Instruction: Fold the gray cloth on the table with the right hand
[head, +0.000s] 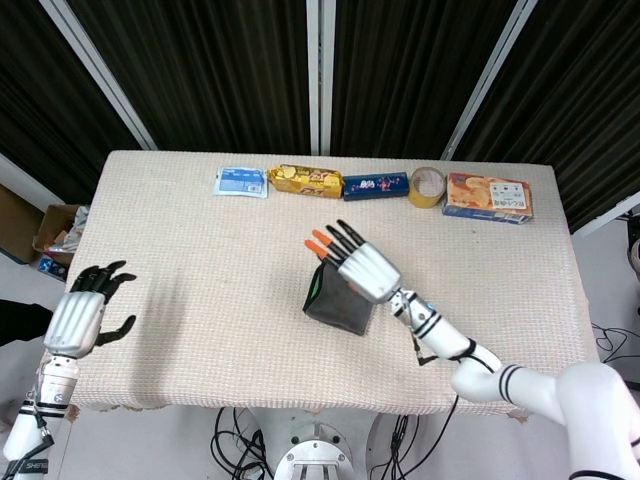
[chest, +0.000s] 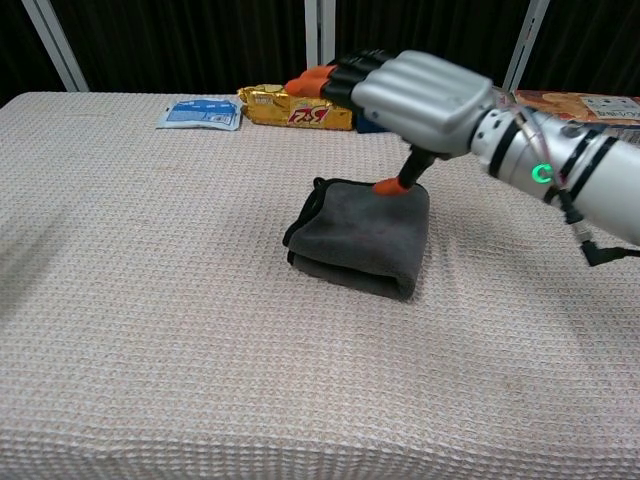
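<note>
The gray cloth (head: 335, 305) (chest: 362, 234) lies folded over in a thick stack near the table's middle. My right hand (head: 358, 263) (chest: 408, 92) hovers just above its far edge with the fingers stretched out and spread, holding nothing. In the chest view its thumb tip sits at or just over the cloth's top layer. My left hand (head: 82, 312) hangs off the table's left front edge, fingers apart and empty; the chest view does not show it.
Along the back edge stand a blue packet (head: 241, 182), a yellow snack bag (head: 308, 180), a blue bar (head: 376, 186), a tape roll (head: 427, 186) and an orange box (head: 487, 196). The beige waffle tablecloth (head: 200, 260) covers the table.
</note>
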